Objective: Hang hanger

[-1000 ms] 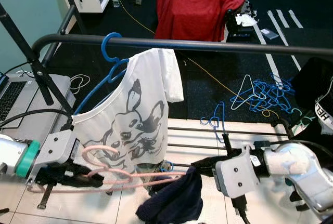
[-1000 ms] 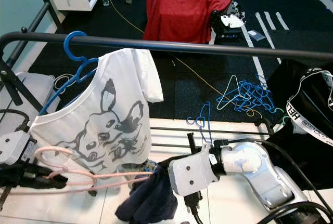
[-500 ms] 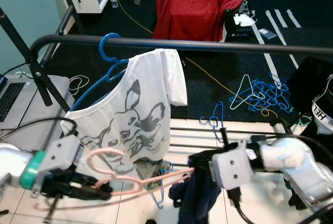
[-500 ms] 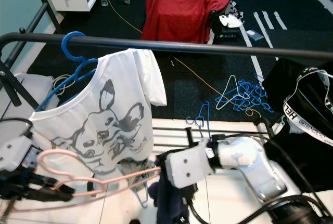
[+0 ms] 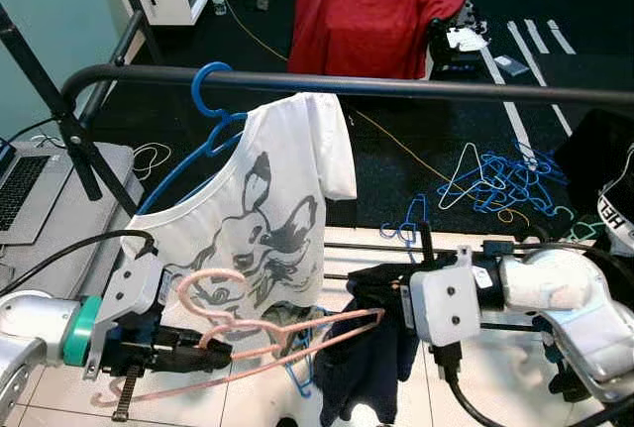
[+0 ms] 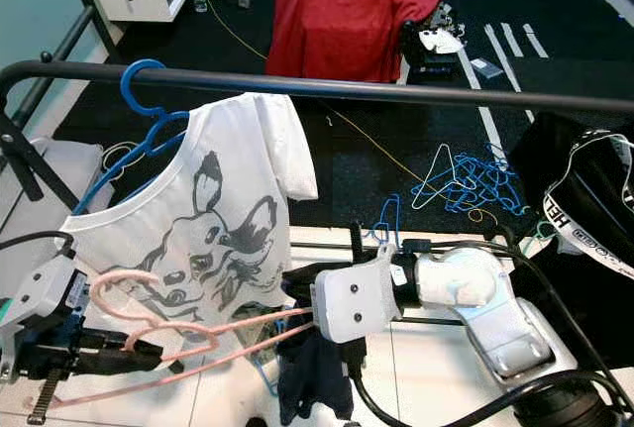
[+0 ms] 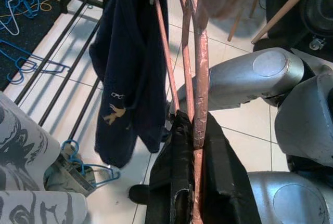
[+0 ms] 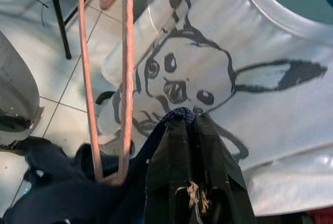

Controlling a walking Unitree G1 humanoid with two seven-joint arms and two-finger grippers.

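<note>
A pink hanger [image 5: 267, 336] lies nearly flat below the black rail [image 5: 396, 85], its hook near the left. My left gripper [image 5: 203, 356] is shut on the hanger's bar; in the left wrist view the fingers [image 7: 179, 182] clamp the pink wire [image 7: 199, 104]. A dark navy garment [image 5: 371, 353] droops from my right gripper. My right gripper [image 5: 371, 278] is shut on that garment's top edge [image 8: 179, 114]. A white T-shirt with a dog print [image 5: 258, 219] hangs on a blue hanger [image 5: 203, 90] on the rail.
Loose blue and white hangers [image 5: 500, 179] lie on the dark carpet beyond the rack's lower bars [image 5: 371, 247]. A red-draped object [image 5: 376, 6] stands farther back. A laptop [image 5: 25, 184] sits at the left, a black garment [image 5: 604, 189] at the right. A blue hanger [image 5: 302, 382] lies on the tiles.
My right gripper has lifted the navy garment's edge up and left toward the pink hanger's right end. The left gripper has shifted right with the hanger, whose right end now rises higher.
</note>
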